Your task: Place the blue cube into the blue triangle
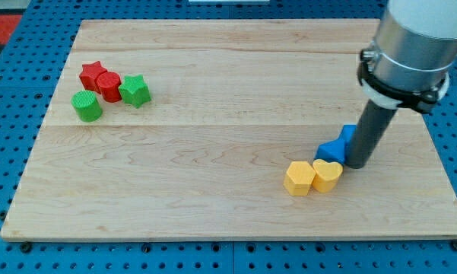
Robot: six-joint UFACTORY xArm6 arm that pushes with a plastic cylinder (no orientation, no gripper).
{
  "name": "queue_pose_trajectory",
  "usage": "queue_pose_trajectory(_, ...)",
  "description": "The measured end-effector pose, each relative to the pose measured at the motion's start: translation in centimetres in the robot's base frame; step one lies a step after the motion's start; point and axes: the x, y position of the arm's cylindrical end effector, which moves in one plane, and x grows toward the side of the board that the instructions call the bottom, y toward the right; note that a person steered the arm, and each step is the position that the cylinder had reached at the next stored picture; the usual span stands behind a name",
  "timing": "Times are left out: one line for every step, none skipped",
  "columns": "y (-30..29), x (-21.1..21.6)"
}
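My tip (357,164) rests on the board at the view's right. It touches the right side of the blue triangle (331,149). The blue cube (349,133) sits just above the triangle, partly hidden behind the rod; only its upper left corner shows. The cube and the triangle appear to touch.
A yellow hexagon block (299,177) and a yellow heart block (327,174) lie just below the blue triangle. At the view's upper left are a red star (92,73), a red cylinder (109,86), a green star (134,90) and a green cylinder (87,106). The wooden board (213,152) lies on a blue surface.
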Motion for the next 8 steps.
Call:
queue_pose_trajectory(-3.0, 0.9)
queue_pose_trajectory(-6.5, -1.8)
queue_pose_trajectory(-7.9, -5.0)
queue_pose_trajectory(-1.7, -1.7)
queue_pose_trajectory(7.0, 0.3)
queue_pose_trajectory(8.9, 1.9)
queue_pose_trajectory(12.9, -1.4)
queue_pose_trajectory(10.5, -3.4)
